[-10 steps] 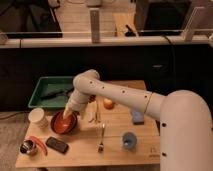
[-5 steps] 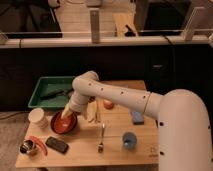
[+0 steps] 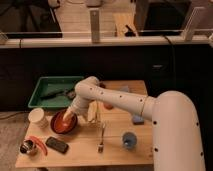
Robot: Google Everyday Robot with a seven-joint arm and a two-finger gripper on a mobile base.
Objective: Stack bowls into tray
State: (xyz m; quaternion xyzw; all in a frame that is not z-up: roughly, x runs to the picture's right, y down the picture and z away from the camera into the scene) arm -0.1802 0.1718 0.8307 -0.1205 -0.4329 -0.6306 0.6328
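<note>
the red-orange bowl (image 3: 63, 123) sits on the wooden tabletop (image 3: 117, 142), at about six o'clock from the green tray (image 3: 40, 90), near it but outside it. the tool (image 3: 69, 117) is down at the bowl's rim on the two o'clock side, at the end of the white arm (image 3: 112, 99) that reaches in from the right. whether the tool is spread or closed on the rim cannot be told, nor whether it has the bowl in hand. a purple bowl cannot be made out. the tray holds a dark object (image 3: 57, 92), too blurred to name.

outward from the bowl: a white paper cup (image 3: 37, 117) just beside it at nine o'clock, a dark phone-like object (image 3: 56, 144) at six o'clock, a small metal cup (image 3: 27, 147) with a red object (image 3: 40, 144) alongside near the tabletop's corner. a fork (image 3: 101, 139) lies at four o'clock, a small blue cup (image 3: 129, 140) farther right.

risks, as a judgement: a grip on one edge could let the glossy bowl tilt or slip on lifting. the paper cup stands close enough to be knocked over. the dark object in the tray could leave the bowl resting crooked.
</note>
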